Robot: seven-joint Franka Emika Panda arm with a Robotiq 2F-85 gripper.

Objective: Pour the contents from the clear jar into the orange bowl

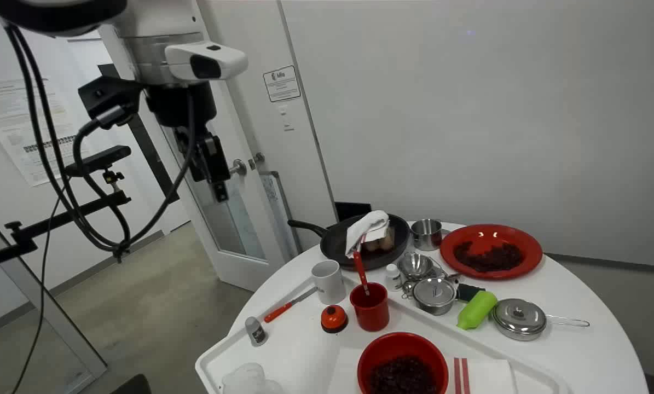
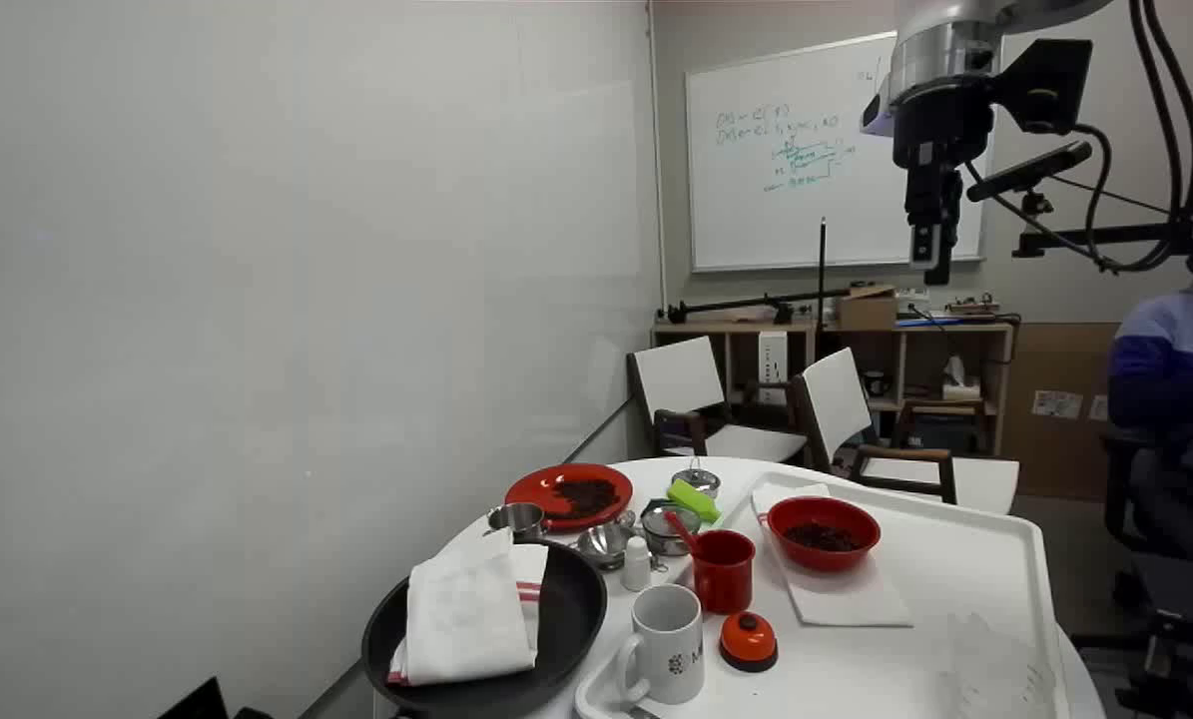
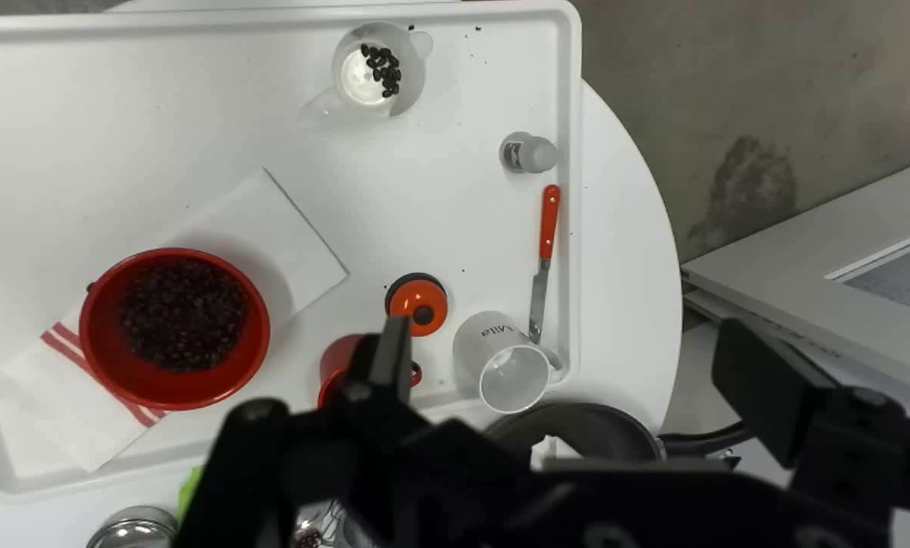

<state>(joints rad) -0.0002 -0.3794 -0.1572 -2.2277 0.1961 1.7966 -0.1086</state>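
While tool (image 2: 931, 256) hovers, clear jar (image 3: 362, 81) below, apart

White mug (image 3: 489, 346): marked "Mila" in dark letters, wrist view; an emblem stands beside the lettering in an exterior view. Wall sign (image 1: 282, 83): headed "Mila"; text below too small to read. Whiteboard (image 2: 846, 205): handwriting, partly green, not reliably legible. Poster (image 1: 25, 126): print illegible.
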